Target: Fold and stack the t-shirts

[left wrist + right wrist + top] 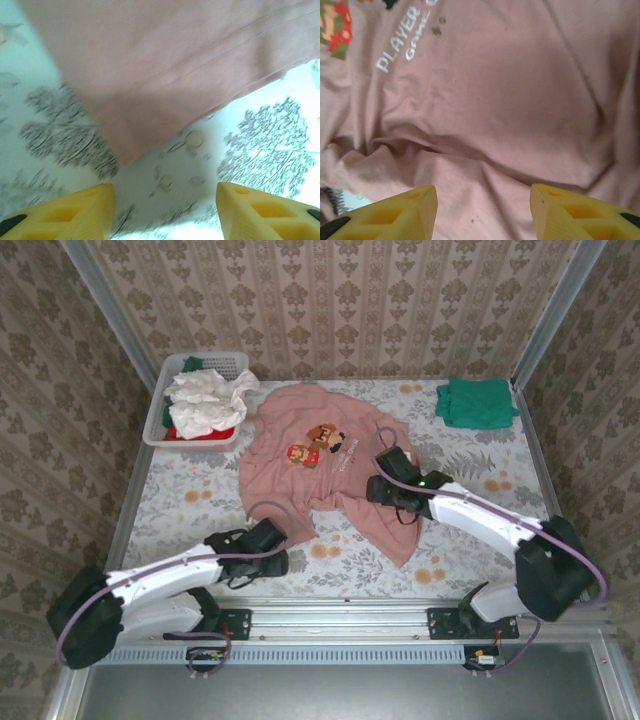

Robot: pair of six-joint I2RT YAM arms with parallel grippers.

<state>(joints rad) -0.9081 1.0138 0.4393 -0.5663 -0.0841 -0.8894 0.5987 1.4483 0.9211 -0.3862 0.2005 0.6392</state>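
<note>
Pink shirt [320, 465] lay print-up in the middle of the table [480, 480], rumpled, with its hem toward me and one bottom corner trailing off to the right. A teal shirt [476, 402] sat folded at the far right corner. A white shirt [205, 398] and a red shirt [205, 433] were heaped in the basket [158, 425] at far left.

My left gripper [165, 212] was wide open with nothing in it, hovering over bare table just short of the hem's near-left corner. My right gripper [482, 212] was equally open and empty, over wrinkled cloth below the printed lettering, on the shirt's right side.

I judged the pink shirt to be light, thin and wholly limp. It would sag from any pinch point, bunch rather than slide flat, and hold no crease on its own. It did not look fragile. The stitched hem looked the firmest place to bite, so I reckoned on taking that left corner low enough to get under the edge. On the right I would take a matching point at the edge, not mid-panel, where a pinch would likely gather only the top layer.
</note>
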